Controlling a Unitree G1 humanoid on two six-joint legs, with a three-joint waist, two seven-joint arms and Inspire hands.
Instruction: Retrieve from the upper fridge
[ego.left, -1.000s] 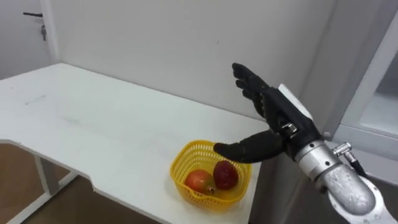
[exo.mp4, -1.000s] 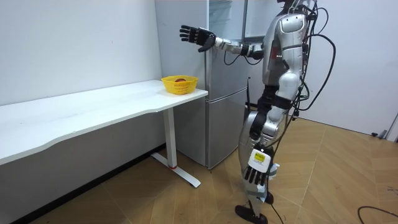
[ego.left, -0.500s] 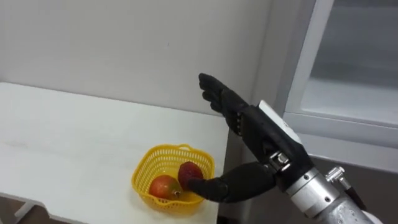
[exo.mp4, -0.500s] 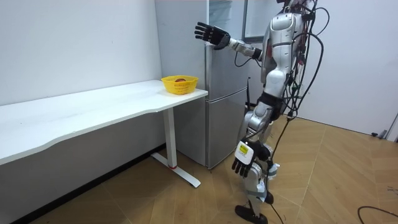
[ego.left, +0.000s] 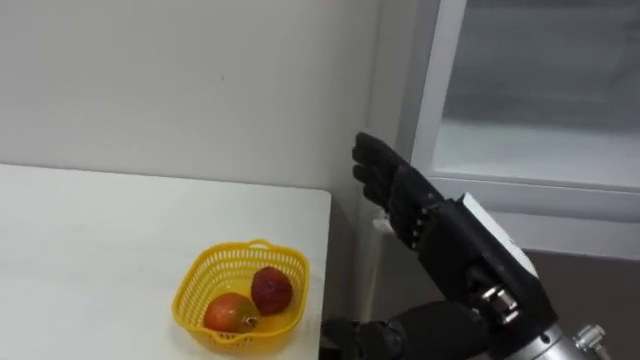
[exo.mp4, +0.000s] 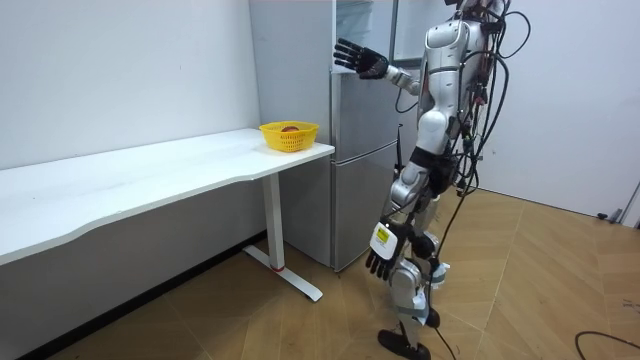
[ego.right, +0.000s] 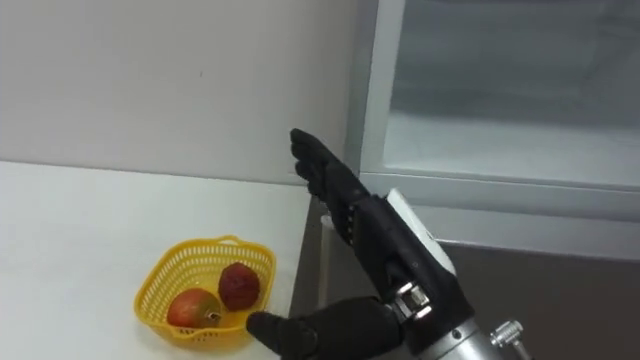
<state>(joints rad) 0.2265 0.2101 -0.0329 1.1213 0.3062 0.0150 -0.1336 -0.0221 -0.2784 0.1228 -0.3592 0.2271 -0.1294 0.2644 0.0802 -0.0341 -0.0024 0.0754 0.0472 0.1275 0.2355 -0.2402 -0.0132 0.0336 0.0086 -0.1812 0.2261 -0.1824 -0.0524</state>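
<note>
A white table fills the lower left of the frame, set against a pale wall. A yellow basket with two reddish fruits sits near the table's right end. The fridge stands just beside the table at the upper right, grey with a pale upright frame. The right hand is raised in front of that frame, fingers straight and spread, holding nothing (whether it touches the fridge cannot be told). The left hand hangs by the leg.

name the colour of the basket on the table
Yellow; the basket shows best in the left eye view.
</note>
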